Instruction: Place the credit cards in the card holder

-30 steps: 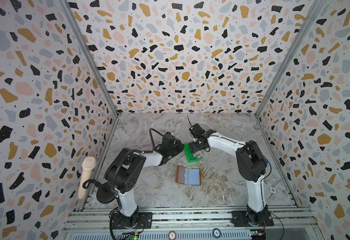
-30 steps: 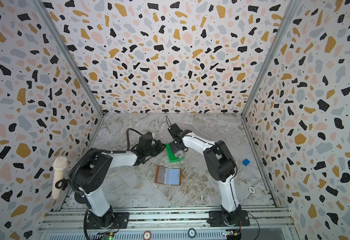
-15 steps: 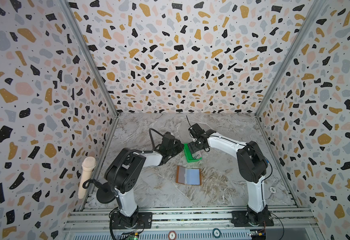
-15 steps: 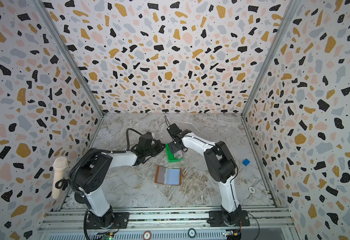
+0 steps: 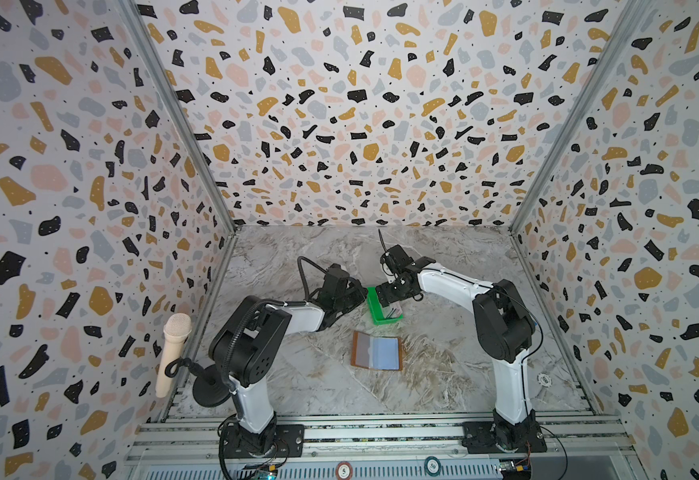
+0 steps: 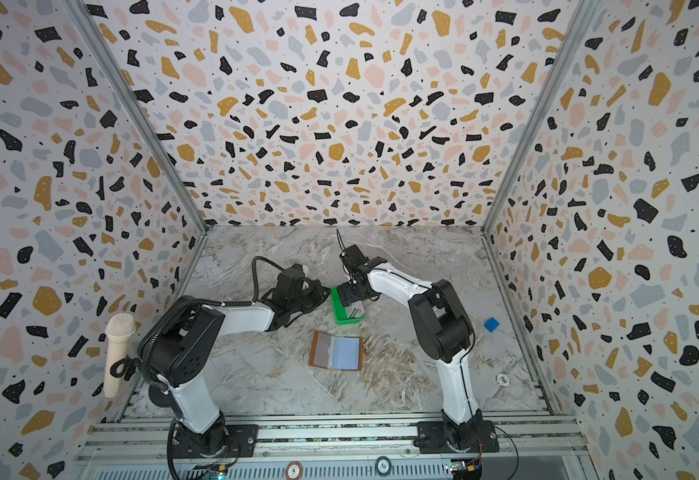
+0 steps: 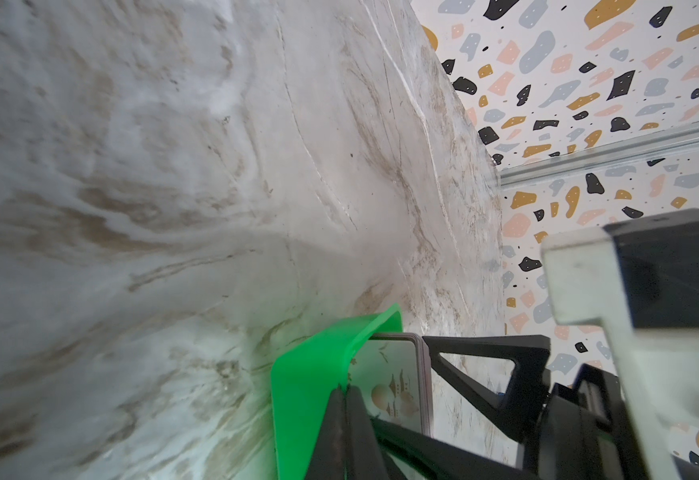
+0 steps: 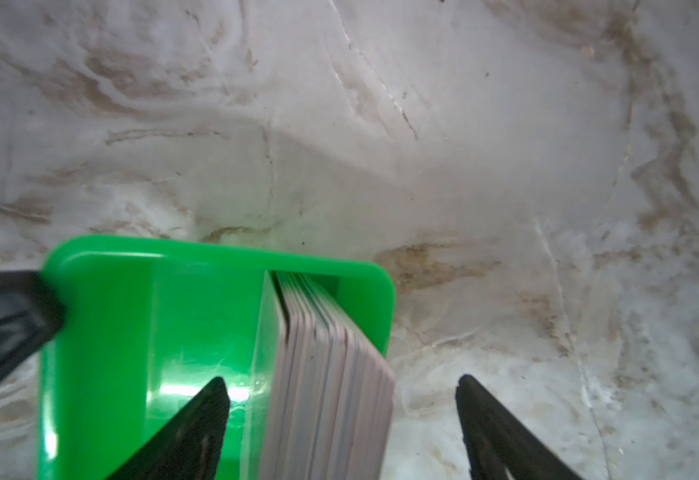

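No object has moved; right pincer [image 8: 341, 380] straddles half-hidden credit cards [image 8: 327, 419].

Two robot arms: left arm [image 5: 297, 320], right arm [image 5: 451, 284]. One green tray [image 5: 373, 307]. One stack of cards [image 8: 331, 374]; exact number unclear, edges blur together, more than five. One open holder [image 5: 376, 351]. One blue cube [image 6: 491, 324], seen in a top view. One microphone [image 5: 173, 353]. Three round chips [image 5: 544, 379] [image 5: 343, 471] [image 5: 433, 465]. Three patterned walls [image 5: 360, 104]. One table [image 5: 443, 374].
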You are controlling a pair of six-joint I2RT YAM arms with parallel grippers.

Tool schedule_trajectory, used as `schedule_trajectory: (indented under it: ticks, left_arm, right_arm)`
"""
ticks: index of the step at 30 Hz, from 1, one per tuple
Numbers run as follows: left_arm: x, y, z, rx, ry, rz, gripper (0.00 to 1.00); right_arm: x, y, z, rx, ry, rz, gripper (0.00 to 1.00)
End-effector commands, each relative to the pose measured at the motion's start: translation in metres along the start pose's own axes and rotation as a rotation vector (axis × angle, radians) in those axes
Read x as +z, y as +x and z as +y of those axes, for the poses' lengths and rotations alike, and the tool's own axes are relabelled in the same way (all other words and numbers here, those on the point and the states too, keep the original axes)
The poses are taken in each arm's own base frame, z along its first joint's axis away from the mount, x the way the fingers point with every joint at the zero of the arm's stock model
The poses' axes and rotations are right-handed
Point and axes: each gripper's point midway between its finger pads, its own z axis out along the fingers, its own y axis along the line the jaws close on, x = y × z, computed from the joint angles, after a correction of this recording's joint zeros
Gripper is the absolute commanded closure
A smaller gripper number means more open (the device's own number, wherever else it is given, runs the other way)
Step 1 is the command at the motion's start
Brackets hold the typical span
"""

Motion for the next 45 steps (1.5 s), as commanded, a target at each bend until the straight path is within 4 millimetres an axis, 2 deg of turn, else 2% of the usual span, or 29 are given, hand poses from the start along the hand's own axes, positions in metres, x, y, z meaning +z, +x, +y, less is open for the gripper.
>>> schedule_trajectory:
  ticks: [1,6,15,19,27,33,38,45]
  left_arm:
    - [0.003,-0.002,0.001,0.007,0.015,-0.013,1.00]
    - [0.003,-0.002,0.001,0.008,0.015,-0.010,1.00]
    - [0.004,-0.002,0.001,0.006,0.017,-0.007,1.00]
    - [0.005,-0.001,0.002,0.006,0.015,-0.006,1.00]
    - [0.005,0.000,0.002,0.009,0.015,-0.001,1.00]
    - [0.006,0.000,0.002,0.008,0.017,0.000,1.00]
    - [0.006,0.000,0.002,0.010,0.017,0.000,1.00]
    - [0.007,0.001,0.003,0.010,0.018,0.005,1.00]
  right_arm:
    - [0.014,0.021,-0.005,0.016,-0.001,0.076,0.14]
    - [0.014,0.025,-0.025,0.028,0.089,0.085,0.19]
    - [-0.023,0.002,-0.038,0.021,0.179,-0.005,0.19]
    - [-0.035,-0.004,-0.038,0.005,0.205,-0.026,0.20]
    - [-0.041,-0.010,-0.035,-0.023,0.238,-0.045,0.22]
    - [-0.039,-0.011,-0.026,-0.055,0.243,-0.045,0.34]
    - [-0.046,-0.014,-0.022,-0.065,0.251,-0.062,0.38]
    - [-0.049,-0.014,-0.017,-0.074,0.245,-0.067,0.50]
